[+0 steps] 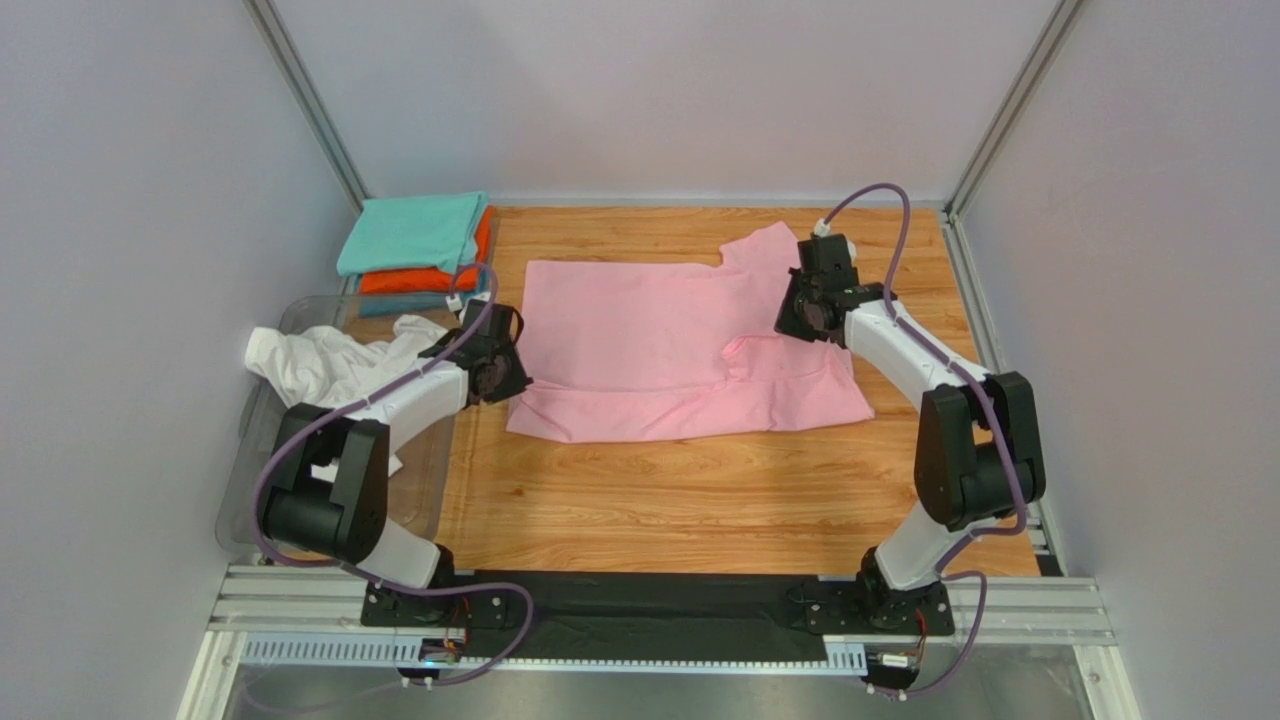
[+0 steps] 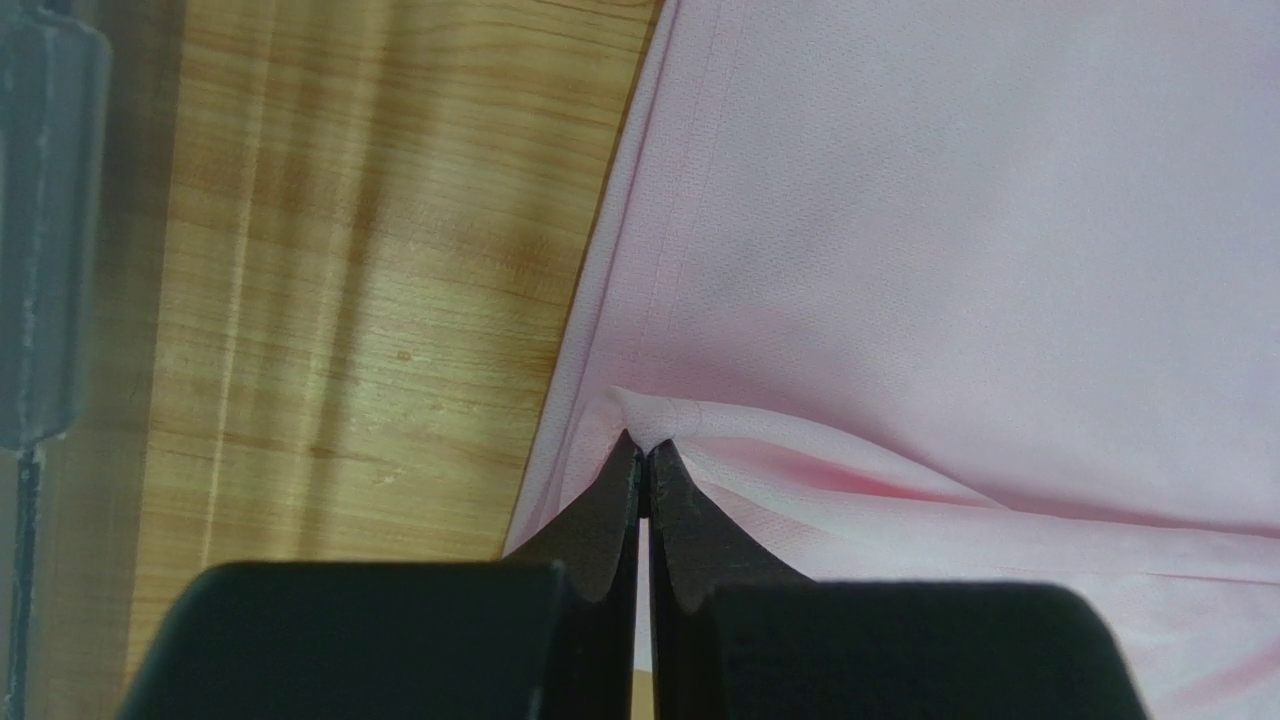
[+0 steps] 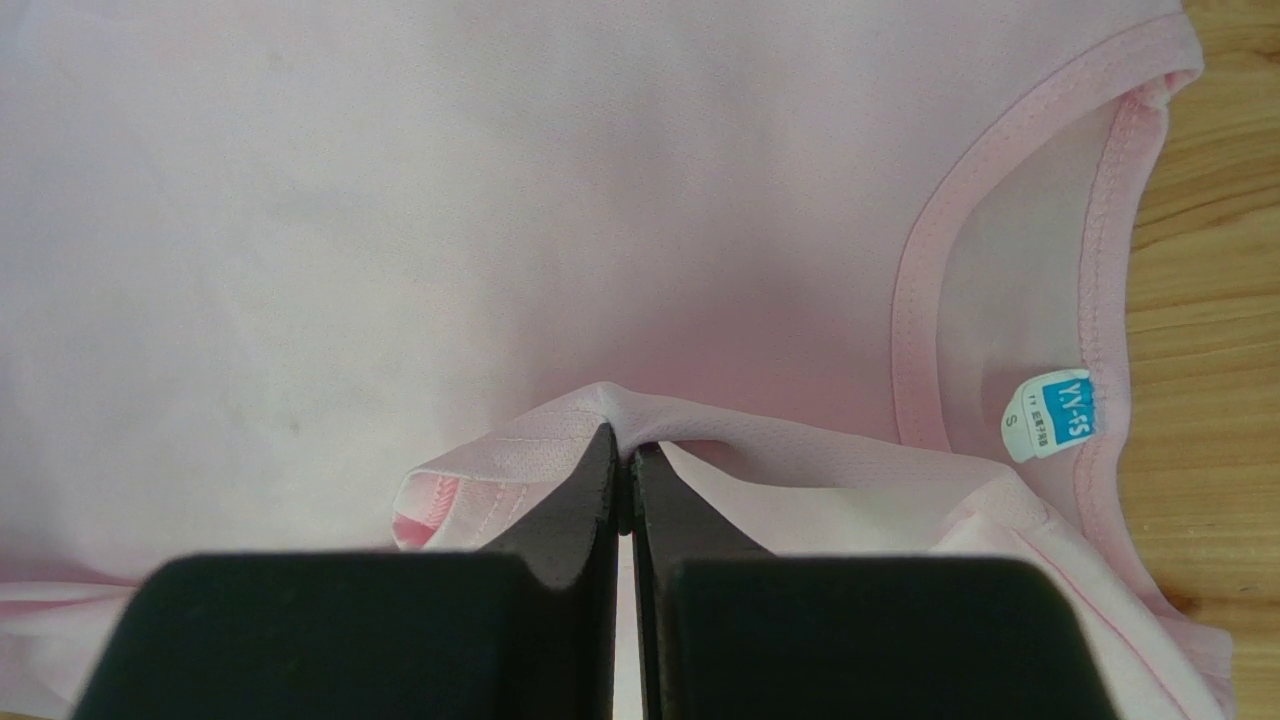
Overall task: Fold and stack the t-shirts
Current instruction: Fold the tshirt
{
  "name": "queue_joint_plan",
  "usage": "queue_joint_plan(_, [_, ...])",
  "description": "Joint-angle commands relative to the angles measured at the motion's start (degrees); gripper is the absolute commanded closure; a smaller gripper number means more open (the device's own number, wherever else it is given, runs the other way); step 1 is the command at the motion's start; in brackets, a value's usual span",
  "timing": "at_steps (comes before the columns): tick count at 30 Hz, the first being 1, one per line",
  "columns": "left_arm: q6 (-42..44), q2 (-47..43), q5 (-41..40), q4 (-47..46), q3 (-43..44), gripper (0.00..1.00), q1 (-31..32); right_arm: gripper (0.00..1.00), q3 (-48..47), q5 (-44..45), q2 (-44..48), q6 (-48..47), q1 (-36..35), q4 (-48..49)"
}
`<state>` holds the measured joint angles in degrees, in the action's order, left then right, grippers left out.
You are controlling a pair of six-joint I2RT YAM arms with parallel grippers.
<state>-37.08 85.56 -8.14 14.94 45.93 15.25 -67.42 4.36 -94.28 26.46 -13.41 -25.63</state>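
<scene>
Slipping is the risk: left jaws pinch a thin fold at the pink tee's [image 1: 646, 338] hem, right jaws another near the collar [image 3: 912, 323]. Tee lies mid bench [image 1: 676, 495]; uneven pulls could skew it.

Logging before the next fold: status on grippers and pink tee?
Left gripper shut on pink tee, left edge. Right gripper shut on a fold near the collar. Tee spread on table. White tee off left, not in the way.
</scene>
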Motion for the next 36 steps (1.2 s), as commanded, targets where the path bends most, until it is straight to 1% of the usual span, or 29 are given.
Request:
queue_joint_plan(1, [0.52,0.57,-1.35,-1.93,2.32,1.00,-0.48,1.00,-3.33,0.47,-2.13,-0.97,0.23,3.57])
queue_joint_plan(6, [0.17,1.28,-1.00,-1.84,2.15,1.00,-0.66,1.00,-4.12,2.75,-5.03,0.43,0.23,4.18])
queue_joint_plan(9, [-0.53,1.02,-1.18,-2.28,1.53,0.83,-0.83,1.00,-4.39,3.20,-6.44,1.23,0.23,4.80])
queue_joint_plan(10, [-0.54,0.58,-0.74,-2.37,1.27,0.75,-0.83,0.99,-4.65,3.20,-6.70,1.40,0.23,4.88])
queue_joint_plan(11, [-0.54,0.14,-0.56,-2.37,1.35,0.70,-0.83,0.88,-4.74,3.20,-7.14,1.66,0.31,4.80])
queue_joint_plan(12, [-0.36,-0.13,-0.30,-2.28,1.44,0.66,-0.83,0.70,-4.91,3.20,-7.32,1.93,0.31,4.71])
queue_joint_plan(13, [-0.27,-1.17,0.49,-2.02,1.44,0.62,-0.83,0.45,-5.00,3.37,-7.32,2.19,0.40,4.54])
queue_joint_plan(14, [-0.27,-1.88,1.02,-1.85,1.61,0.54,-0.83,0.04,-5.27,3.37,-7.15,2.28,0.23,3.92])
queue_joint_plan(15, [0.07,-3.71,1.63,-1.67,1.62,0.45,-0.83,0.00,-5.35,3.46,-6.88,2.54,0.31,3.48])
queue_joint_plan(16, [0.08,-4.78,2.77,-1.75,1.44,0.38,-0.83,0.00,-5.36,3.37,-6.62,2.63,0.31,3.22])
queue_joint_plan(18, [0.25,-6.97,3.92,-1.84,1.00,0.28,-0.83,0.00,-4.83,3.02,-5.13,2.81,0.23,2.86])
queue_joint_plan(19, [0.34,-9.16,5.58,-1.76,0.74,0.01,-0.83,0.00,-4.48,2.76,-4.34,2.81,0.23,2.69])
queue_joint_plan(24, [1.13,-14.62,10.86,-0.61,0.30,0.00,-0.83,0.00,0.08,1.35,1.90,3.07,0.23,2.34])
queue_joint_plan(25, [1.57,-16.20,13.56,-0.70,-0.22,0.00,-0.83,0.00,1.22,1.18,2.95,3.16,0.23,2.25])
queue_joint_plan(29, [0.61,-19.64,21.13,-5.17,-4.00,0.00,-0.74,0.00,5.97,0.74,9.36,2.90,0.31,2.25])
queue_joint_plan(30, [0.08,-19.90,22.11,-7.45,-4.88,0.00,-0.83,0.00,6.94,0.22,10.16,2.72,0.14,2.16])
queue_joint_plan(33, [-1.50,-19.56,23.43,-9.05,-6.55,0.00,-0.74,0.00,9.58,-0.93,11.84,1.93,0.23,2.16])
queue_joint_plan(36, [-3.17,-15.18,25.53,-10.62,-6.65,0.00,-0.74,0.00,10.90,-1.37,10.96,1.76,0.23,2.25])
